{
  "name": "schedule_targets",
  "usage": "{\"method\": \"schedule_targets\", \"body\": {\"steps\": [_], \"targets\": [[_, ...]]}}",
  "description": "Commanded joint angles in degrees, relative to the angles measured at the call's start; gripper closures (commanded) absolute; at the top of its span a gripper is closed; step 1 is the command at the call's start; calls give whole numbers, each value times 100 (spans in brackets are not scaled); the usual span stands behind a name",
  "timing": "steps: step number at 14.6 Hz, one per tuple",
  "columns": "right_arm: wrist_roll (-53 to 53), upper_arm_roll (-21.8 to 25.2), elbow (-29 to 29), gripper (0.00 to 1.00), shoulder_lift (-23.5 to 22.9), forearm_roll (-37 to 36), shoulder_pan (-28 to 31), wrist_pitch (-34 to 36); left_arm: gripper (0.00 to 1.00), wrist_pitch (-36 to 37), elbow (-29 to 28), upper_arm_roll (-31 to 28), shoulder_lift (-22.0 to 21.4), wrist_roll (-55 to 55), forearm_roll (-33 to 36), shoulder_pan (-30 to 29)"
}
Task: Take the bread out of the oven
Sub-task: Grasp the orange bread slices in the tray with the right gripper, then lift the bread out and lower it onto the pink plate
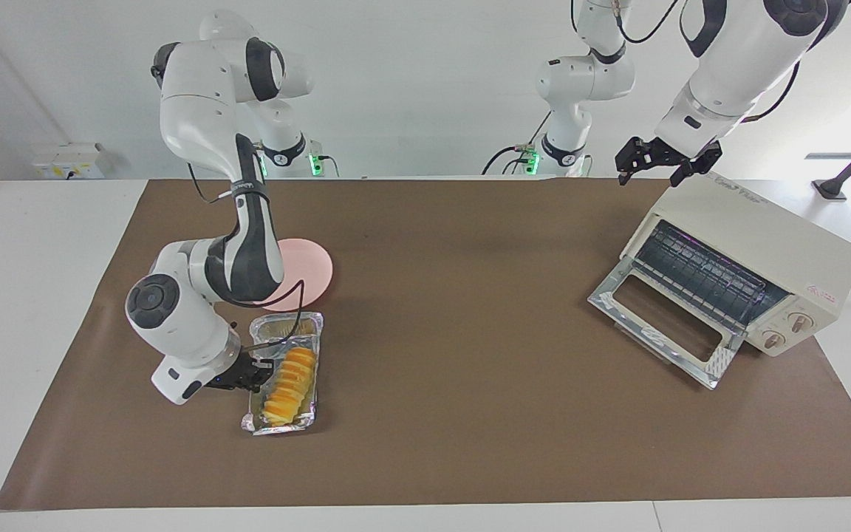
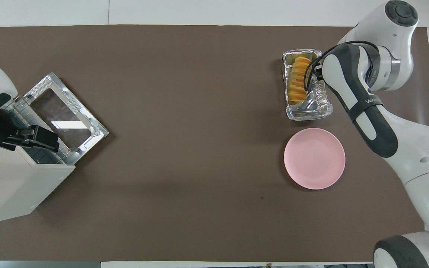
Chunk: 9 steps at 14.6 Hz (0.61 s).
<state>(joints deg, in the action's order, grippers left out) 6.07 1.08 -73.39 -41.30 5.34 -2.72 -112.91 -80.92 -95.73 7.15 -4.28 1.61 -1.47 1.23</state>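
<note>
- Facing view shows the bread [image 1: 289, 383] lying in a shiny foil tray [image 1: 306, 322] on the brown mat, well apart from the oven [image 1: 754, 247].
- The bread is out of the oven already (so the main job looks done), and the tray sits near the right arm's end of the table.
- The right gripper [image 1: 258, 372] is low at the side of the tray, at its rim. It looks as if it is pinching the foil edge, with its fingers closed.
- Holding the tray by its edge makes sense, because the bread is soft and the tray carries it without squashing it.
- A round pink plate [image 1: 318, 267] lies just beside the tray, nearer to the robots. It may be where the bread goes next, but that is only a guess.
- The oven stands at the left arm's end of the table with its glass door [image 1: 662, 327] dropped down flat, and only the wire rack [image 1: 699, 272] shows inside.
- The left gripper [image 1: 660, 164] waits in the air over the top corner of the oven, with its fingers spread wide and nothing in them.
- It may be parked there to shut the door later.
</note>
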Motion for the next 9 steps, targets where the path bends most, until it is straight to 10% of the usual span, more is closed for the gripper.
{"method": "schedule_targets", "body": {"steps": [1,2,4,9], "targets": [[122,-38,97,100,-9,11,26,112,0,-47,-42,50,-73,-73,-73,-88],[113,-38,97,94,-9,2,9,112,0,-47,-42,50,-82,-64,-73,-88],[113,-29,97,3,8,2,0,94,0,-47,-42,50,-82,-73,-73,-88],[87,-12,79,0,315,-235,-245,287,0,-47,-42,50,-82,-73,-73,-88]]}}
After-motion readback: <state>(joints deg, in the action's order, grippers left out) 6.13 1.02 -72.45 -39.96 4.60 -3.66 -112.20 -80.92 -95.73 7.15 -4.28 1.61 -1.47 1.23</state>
